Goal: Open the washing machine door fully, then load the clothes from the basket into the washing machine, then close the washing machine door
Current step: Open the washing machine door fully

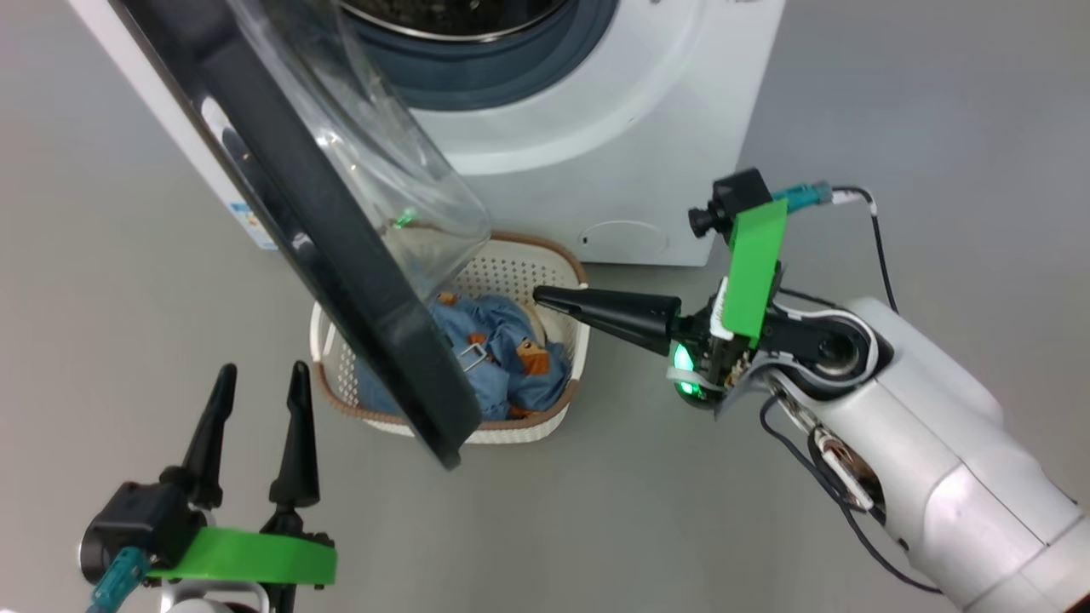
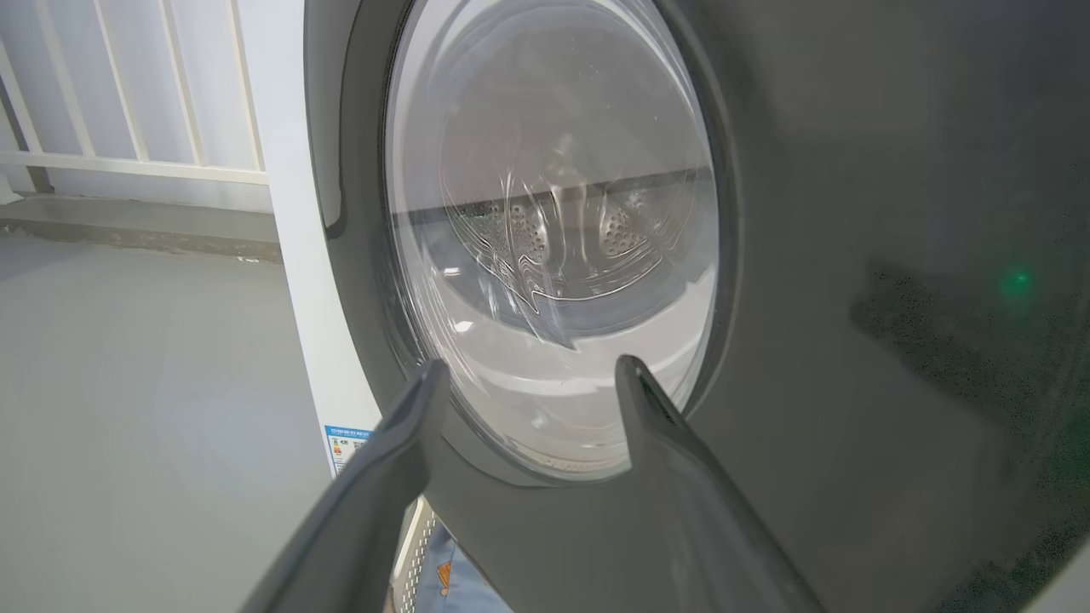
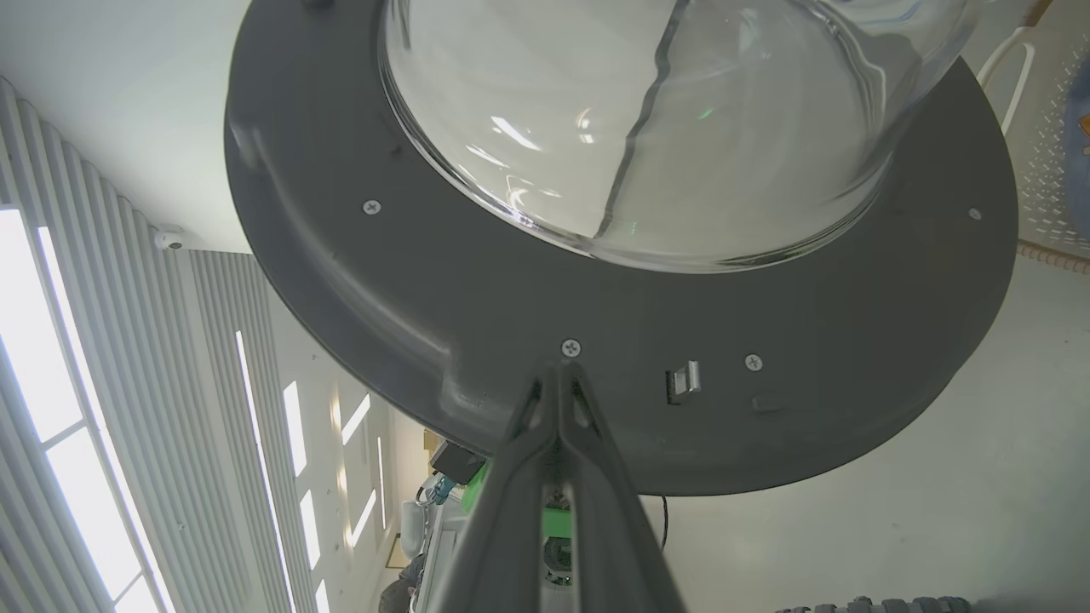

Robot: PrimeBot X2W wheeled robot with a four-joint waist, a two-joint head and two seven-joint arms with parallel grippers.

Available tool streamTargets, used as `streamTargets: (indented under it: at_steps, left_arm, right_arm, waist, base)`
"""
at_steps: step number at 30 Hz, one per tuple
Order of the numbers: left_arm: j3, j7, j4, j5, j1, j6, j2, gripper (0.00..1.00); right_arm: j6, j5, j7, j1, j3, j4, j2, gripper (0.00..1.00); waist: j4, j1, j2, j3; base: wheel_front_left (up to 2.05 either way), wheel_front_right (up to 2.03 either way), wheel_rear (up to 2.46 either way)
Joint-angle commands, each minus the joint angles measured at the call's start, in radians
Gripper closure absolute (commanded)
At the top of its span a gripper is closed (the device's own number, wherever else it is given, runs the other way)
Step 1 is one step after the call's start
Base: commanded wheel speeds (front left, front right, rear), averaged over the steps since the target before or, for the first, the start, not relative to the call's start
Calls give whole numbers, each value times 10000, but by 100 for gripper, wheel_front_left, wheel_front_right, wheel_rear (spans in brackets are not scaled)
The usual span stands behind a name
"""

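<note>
Head view, clothes (image 1: 502, 358) in basket (image 1: 519, 272), right wrist view, door latch (image 3: 684, 380)

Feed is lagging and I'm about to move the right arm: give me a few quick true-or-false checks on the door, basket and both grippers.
The washing machine door stands partly open, its free edge over the basket. True.
The clothes lie in the basket. True.
The right gripper has its jaws open. False: they are shut, tips short of the door's inner side.
The left gripper holds a garment. False: its jaws are open and empty, on the door's outer side.
The basket sits on the floor before the washing machine. True.
</note>
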Motion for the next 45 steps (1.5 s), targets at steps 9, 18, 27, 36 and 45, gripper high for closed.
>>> streamTargets:
  at_steps: [9, 18, 27, 36, 45]
  left_arm:
    - [584, -82, -203, 330, 418, -166, 194, 0]
    - [775, -82, -217, 449, 882, -193, 194, 0]
    - [916, -82, -299, 458, 1240, -197, 194, 0]
    - [1043, -82, -413, 441, 1505, -159, 194, 0]
    - [1093, -82, -474, 422, 1664, -153, 194, 0]
  right_arm:
    - [19, 645, -946, 1042, -3, -1181, -251, 100]
    - [19, 933, -1795, 2115, -279, -2205, -627, 100]
    - [19, 1087, -2342, 3003, -624, -2898, -944, 100]
    - [19, 1196, -2813, 3899, -1130, -3562, -982, 100]
    - [19, 605, -3641, 4652, -1886, -3855, -823, 0]
  waist:
    - [-672, 1, 0, -688]
    - [-1020, 1, 0, -1342]
    - [-1169, 1, 0, -1647]
    - [-1357, 1, 0, -1782]
    - [-1515, 1, 0, -1843]
  base:
    - [0, 0, 0]
    - [0, 0, 0]
    - [0, 0, 0]
    - [0, 0, 0]
    - [0, 0, 0]
